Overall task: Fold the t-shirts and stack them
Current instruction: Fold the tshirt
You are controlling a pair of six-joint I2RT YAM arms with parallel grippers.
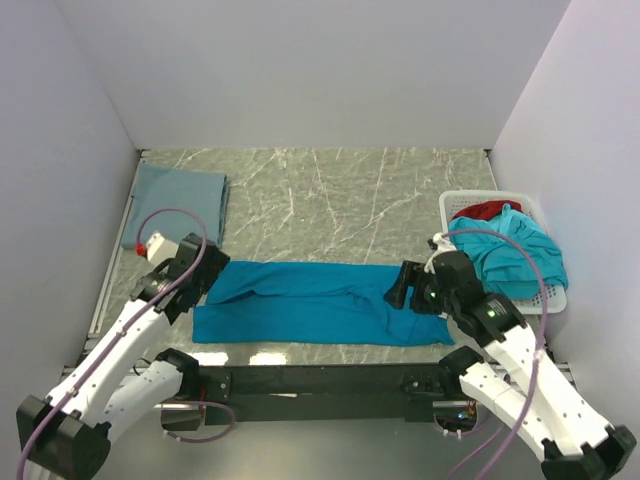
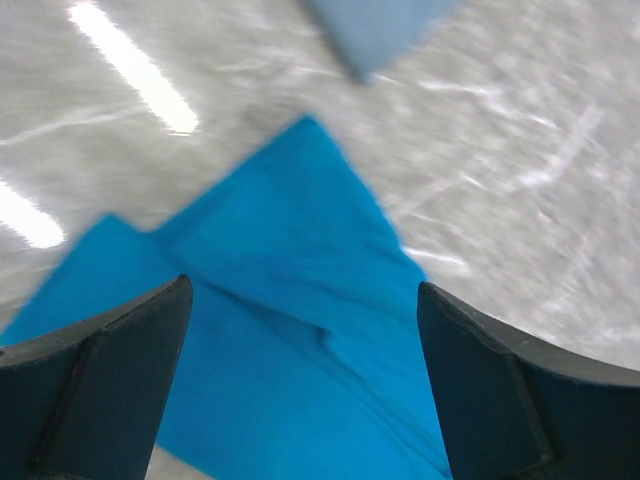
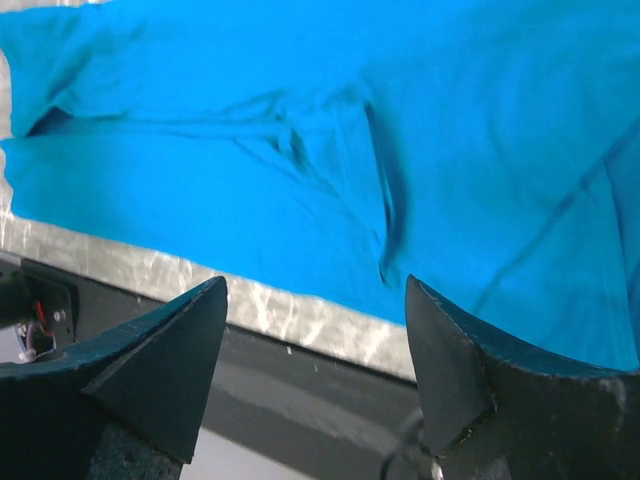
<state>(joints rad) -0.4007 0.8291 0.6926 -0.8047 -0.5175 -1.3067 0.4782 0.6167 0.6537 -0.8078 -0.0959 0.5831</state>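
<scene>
Left gripper (image 1: 190,272): hovers spread wide over the left end of the teal t-shirt (image 1: 310,300), holding nothing. Right gripper (image 1: 400,290): likewise spread and empty, above the right end. Lies as a long folded band across the near tabletop (image 1: 330,190). Looks soft, light and limp; likely sags and slips unless pinched through all layers at the end corners. Beyond: folded grey-blue t-shirt (image 1: 180,200) far left; white basket (image 1: 452,203) with crumpled t-shirts (image 1: 515,255) at right.

Both arms (image 1: 118,345) reach forward, angled inward. Left claw (image 2: 305,395) and right claw (image 3: 315,375) hang with fingers (image 2: 100,385) spread wide.
</scene>
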